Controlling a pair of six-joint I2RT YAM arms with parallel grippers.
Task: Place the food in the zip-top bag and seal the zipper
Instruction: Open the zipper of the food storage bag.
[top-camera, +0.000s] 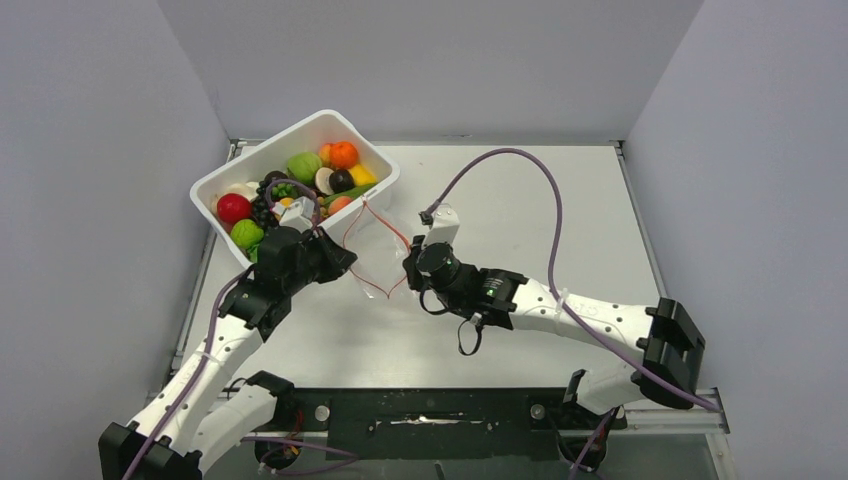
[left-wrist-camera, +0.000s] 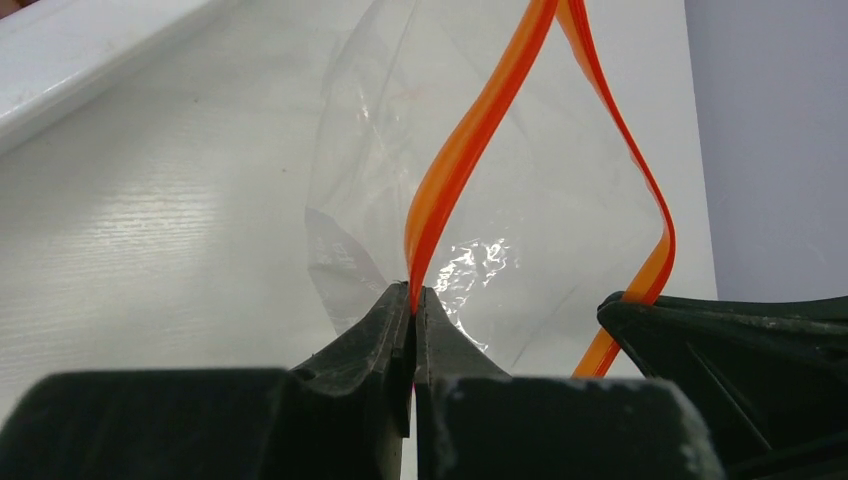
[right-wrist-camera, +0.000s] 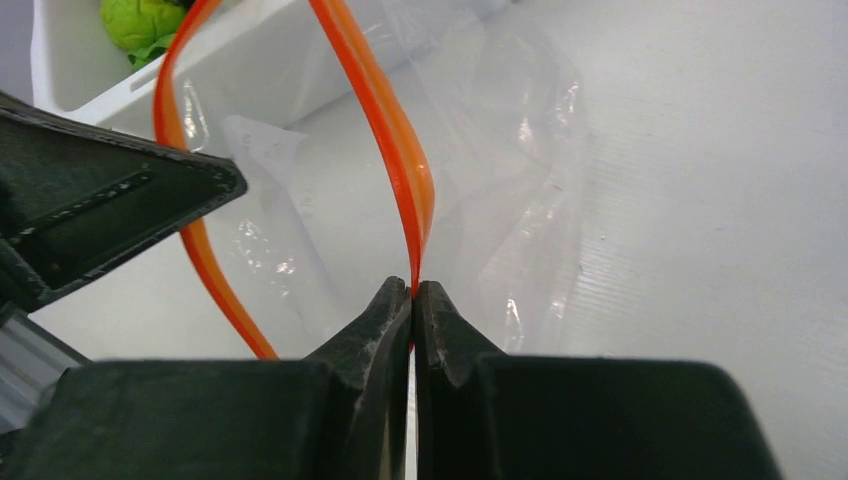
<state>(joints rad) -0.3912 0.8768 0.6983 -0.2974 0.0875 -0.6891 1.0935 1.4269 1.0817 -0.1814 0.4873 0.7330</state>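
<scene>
Zip-top bag spread, mouth axis far-to-near; zipper lips pinched by left gripper, right gripper; far-left-corner bin nearer left.

The left gripper has its jaws pinched on the zipper of the open-mouthed zip-top bag

Left arm and right arm are white, black-jointed, with purple cables.

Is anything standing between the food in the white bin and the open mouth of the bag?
Yes, the bin's side wall. The zip-top bag gapes open beside the white bin, left gripper and right gripper each pinching its zipper.
</scene>
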